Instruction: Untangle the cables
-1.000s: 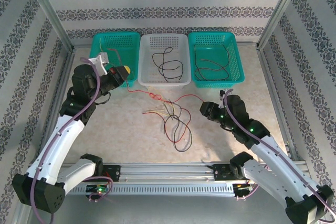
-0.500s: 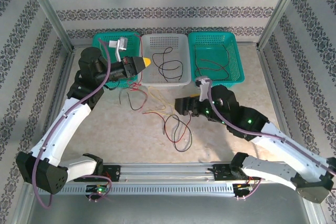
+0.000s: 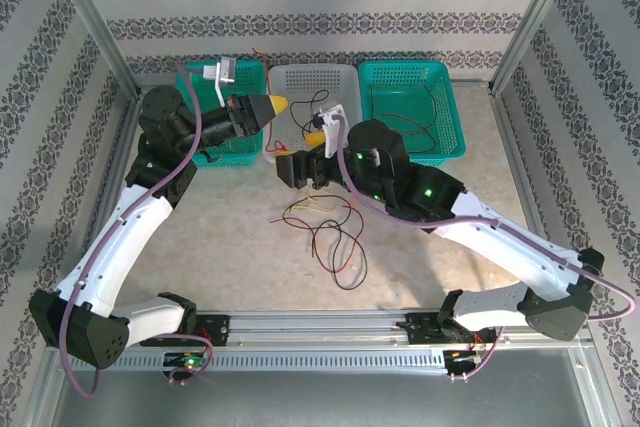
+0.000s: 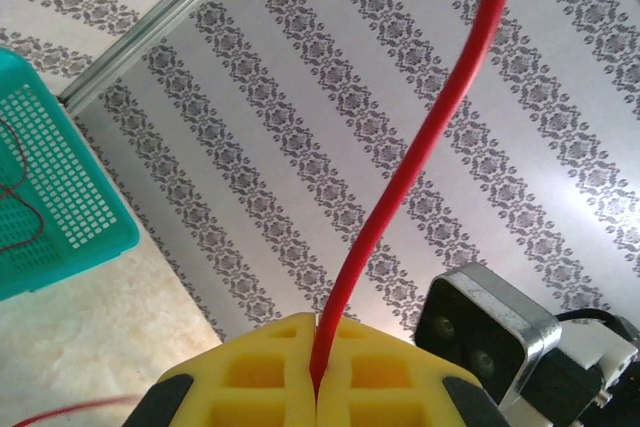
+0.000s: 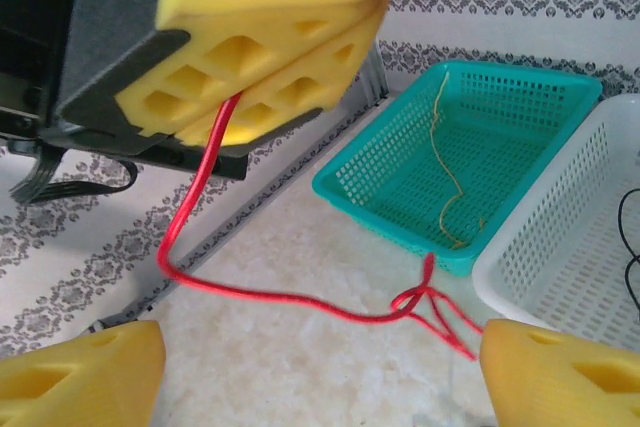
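Cables (image 3: 325, 225), hair-thin in red, black and yellow, loosely tangled on the table between the arms, others lying in the baskets (image 3: 408, 64). Probably near weightless, limp, prone to snagging at the knot (image 5: 425, 297); best taken just beside it. Left gripper (image 3: 272, 107) clamped on a raised red cable (image 4: 400, 177); right gripper (image 5: 320, 387) spread wide, facing the knot.

Along the far edge of the table (image 3: 220, 247) stand left basket (image 3: 228, 156), middle basket (image 3: 300, 70), right basket (image 3: 445, 153). The cables (image 3: 335, 240) lie before the middle basket.
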Available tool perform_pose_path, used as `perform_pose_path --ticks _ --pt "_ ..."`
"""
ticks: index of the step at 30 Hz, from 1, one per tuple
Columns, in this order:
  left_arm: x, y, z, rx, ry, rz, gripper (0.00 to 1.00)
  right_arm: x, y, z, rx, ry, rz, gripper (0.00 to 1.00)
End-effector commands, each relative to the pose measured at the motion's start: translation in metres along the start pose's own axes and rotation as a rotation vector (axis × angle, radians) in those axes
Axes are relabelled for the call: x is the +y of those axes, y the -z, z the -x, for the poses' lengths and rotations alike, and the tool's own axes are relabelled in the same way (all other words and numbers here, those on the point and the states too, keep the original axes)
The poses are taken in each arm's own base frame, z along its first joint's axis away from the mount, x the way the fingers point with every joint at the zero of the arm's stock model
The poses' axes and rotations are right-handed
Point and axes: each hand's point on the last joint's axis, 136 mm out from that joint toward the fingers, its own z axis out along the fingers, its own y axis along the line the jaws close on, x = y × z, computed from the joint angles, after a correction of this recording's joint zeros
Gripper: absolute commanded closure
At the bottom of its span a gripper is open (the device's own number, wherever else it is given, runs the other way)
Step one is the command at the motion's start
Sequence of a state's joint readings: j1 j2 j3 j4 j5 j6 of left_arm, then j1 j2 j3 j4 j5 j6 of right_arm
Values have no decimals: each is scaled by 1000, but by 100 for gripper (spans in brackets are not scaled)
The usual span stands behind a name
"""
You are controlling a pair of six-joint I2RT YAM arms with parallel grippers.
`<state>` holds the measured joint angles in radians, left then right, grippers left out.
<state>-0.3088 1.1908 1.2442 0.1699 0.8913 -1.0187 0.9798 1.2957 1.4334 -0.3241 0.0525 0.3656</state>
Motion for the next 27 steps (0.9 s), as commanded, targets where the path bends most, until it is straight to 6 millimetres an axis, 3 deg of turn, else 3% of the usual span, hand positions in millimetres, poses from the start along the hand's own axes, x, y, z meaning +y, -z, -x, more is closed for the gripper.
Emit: perform_pose_path --ticks 1,10,14,18,22,27 --pt "-28 -2 6 -7 -24 -88 100 16 -3 20 -50 49 46 23" --pt "-24 -8 4 -4 -5 -99 100 33 -15 24 -44 58 114 35" --pt "-23 -8 5 -9 -4 -97 100 35 -16 21 -44 44 137 22" --pt "-23 -9 7 -14 -4 -104 100 38 -18 19 -41 38 156 19" --pt "-28 -8 7 -16 -11 -117 100 32 -23 17 -38 33 122 37" --pt "-30 -7 5 -15 -13 -123 100 19 -32 13 -30 8 67 50"
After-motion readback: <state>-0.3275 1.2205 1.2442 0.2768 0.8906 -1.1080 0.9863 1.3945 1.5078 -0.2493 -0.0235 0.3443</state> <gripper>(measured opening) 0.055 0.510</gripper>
